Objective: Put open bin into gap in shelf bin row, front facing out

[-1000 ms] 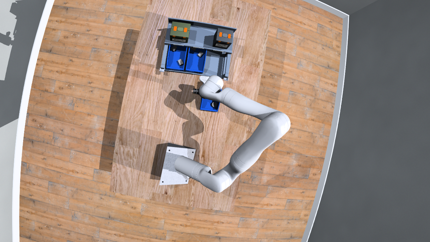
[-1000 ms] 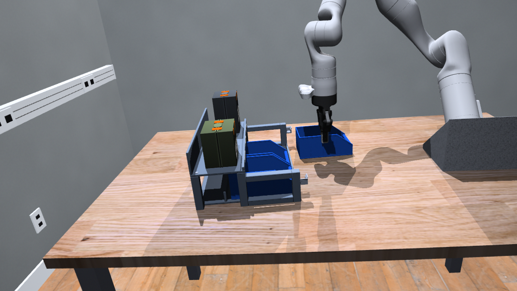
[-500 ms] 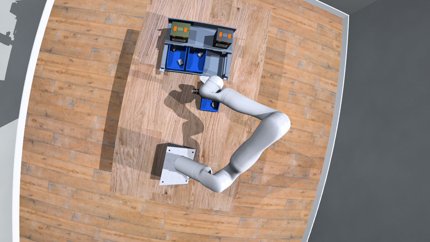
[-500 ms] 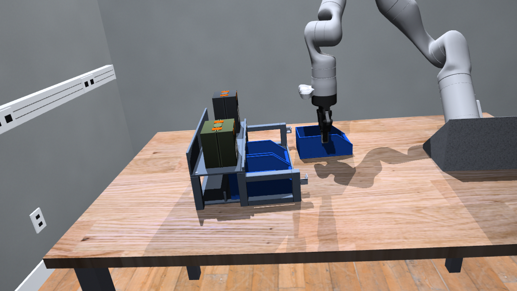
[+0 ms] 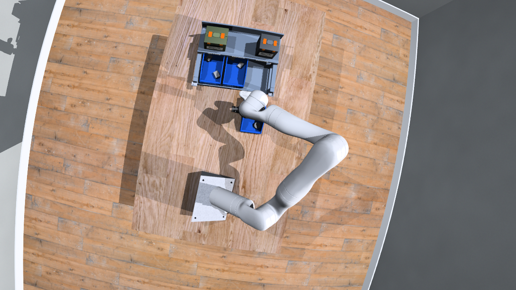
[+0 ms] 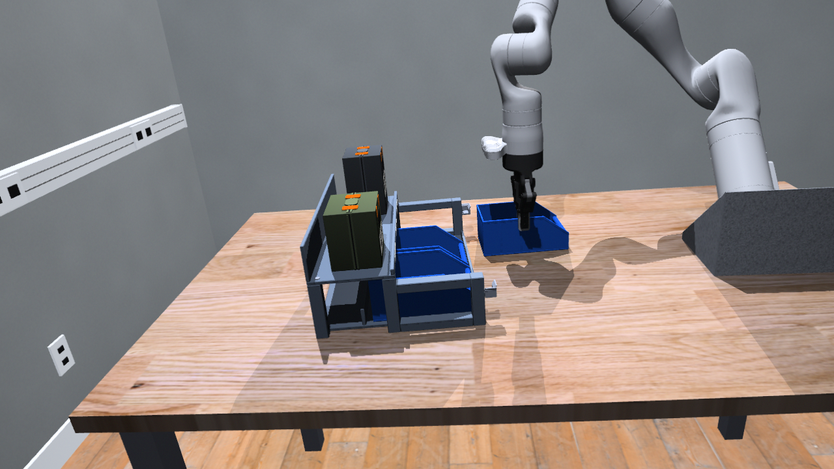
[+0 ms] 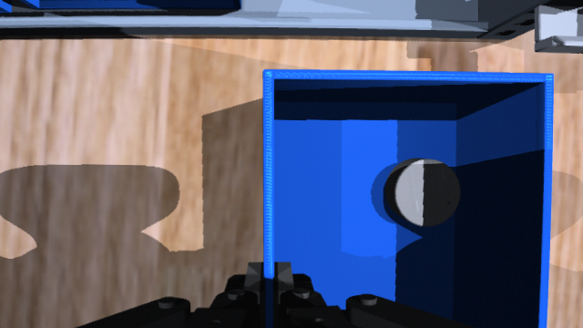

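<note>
The loose blue bin (image 5: 247, 127) (image 6: 501, 240) (image 7: 319, 182) looks level, at or very near the table top, in front of the shelf (image 5: 196, 68) (image 6: 437, 283). Its low open front faces away from the shelf. A round part (image 5: 256, 125) (image 7: 425, 191) lies inside; the near portion of the bin is cut off in the wrist view. My gripper (image 6: 524, 224) (image 7: 270, 286) points down, shut on the bin's left side wall. Two blue bins (image 5: 207, 77) (image 5: 231, 78) with parts stand in the row. The gap (image 5: 258, 75) is at the right end.
A green box (image 5: 215, 35) (image 6: 351, 233) and a dark box (image 5: 269, 42) (image 6: 362, 172) stand on the upper board (image 5: 241, 40). The front lip (image 7: 273, 23) runs along the shelf. Small brackets (image 6: 490, 287) (image 6: 465, 208) (image 7: 560, 27) stick out at its front corners.
</note>
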Available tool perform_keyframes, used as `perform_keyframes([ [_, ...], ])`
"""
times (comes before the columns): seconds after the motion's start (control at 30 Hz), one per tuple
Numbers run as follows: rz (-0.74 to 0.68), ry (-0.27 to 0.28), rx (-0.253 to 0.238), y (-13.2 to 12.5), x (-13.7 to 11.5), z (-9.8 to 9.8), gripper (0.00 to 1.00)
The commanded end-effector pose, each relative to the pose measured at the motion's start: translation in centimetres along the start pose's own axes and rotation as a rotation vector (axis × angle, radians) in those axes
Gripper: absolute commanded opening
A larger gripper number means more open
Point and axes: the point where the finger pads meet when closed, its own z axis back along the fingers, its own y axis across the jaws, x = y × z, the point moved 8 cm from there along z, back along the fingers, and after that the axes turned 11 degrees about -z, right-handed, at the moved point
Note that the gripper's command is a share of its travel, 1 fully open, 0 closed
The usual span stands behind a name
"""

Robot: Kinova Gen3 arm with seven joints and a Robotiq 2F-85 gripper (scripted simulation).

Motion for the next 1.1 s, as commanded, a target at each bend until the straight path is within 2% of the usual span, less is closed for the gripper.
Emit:
perform_keyframes([
  [0.0,0.000,0.002,-0.002,-0.05,-0.04,0.11,0.10],
  [0.73,0.000,0.002,-0.002,-0.06,-0.08,0.16,0.10],
  [0.77,0.000,0.001,-0.001,-0.04,-0.06,0.11,0.35],
  [1.07,0.000,0.001,-0.001,-0.04,-0.06,0.11,0.35],
])
